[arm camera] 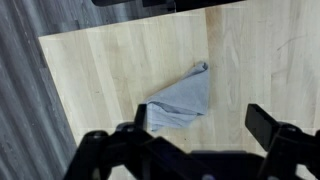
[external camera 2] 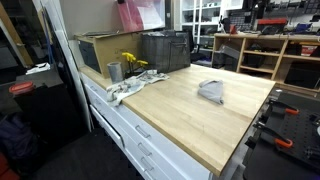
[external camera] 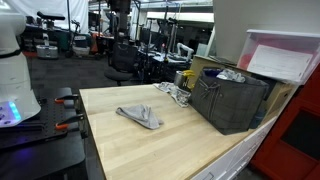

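A crumpled grey cloth (arm camera: 180,100) lies on the light wooden tabletop (arm camera: 100,70). It shows in both exterior views (external camera: 140,117) (external camera 2: 211,90), near the middle of the table. In the wrist view my gripper (arm camera: 202,125) is open and empty. It hangs well above the table, with its left finger over the cloth's lower left corner and its right finger over bare wood. The gripper shows in both exterior views.
A dark mesh crate (external camera: 232,100) (external camera 2: 165,50) stands at one end of the table. Next to it are a metal cup (external camera 2: 114,71), yellow-handled tools (external camera 2: 132,62) and a white rag (external camera 2: 125,90). Red-handled clamps (external camera 2: 285,110) sit at the opposite edge. The table drops to floor at the left of the wrist view (arm camera: 20,100).
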Controlling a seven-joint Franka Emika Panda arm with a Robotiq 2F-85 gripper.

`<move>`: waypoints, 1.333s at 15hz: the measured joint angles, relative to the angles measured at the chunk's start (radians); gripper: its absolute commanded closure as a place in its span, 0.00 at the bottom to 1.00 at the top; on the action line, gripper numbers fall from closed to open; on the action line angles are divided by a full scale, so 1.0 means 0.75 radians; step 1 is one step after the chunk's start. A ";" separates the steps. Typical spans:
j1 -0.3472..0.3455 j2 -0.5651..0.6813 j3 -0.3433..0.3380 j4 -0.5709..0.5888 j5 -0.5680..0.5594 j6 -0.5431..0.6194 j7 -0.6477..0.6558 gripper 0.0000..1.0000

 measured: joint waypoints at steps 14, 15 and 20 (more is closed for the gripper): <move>0.000 0.084 -0.015 -0.037 0.001 0.126 0.004 0.00; -0.001 0.120 -0.018 -0.049 0.001 0.172 0.009 0.00; -0.003 0.372 -0.020 -0.058 0.001 0.419 0.084 0.00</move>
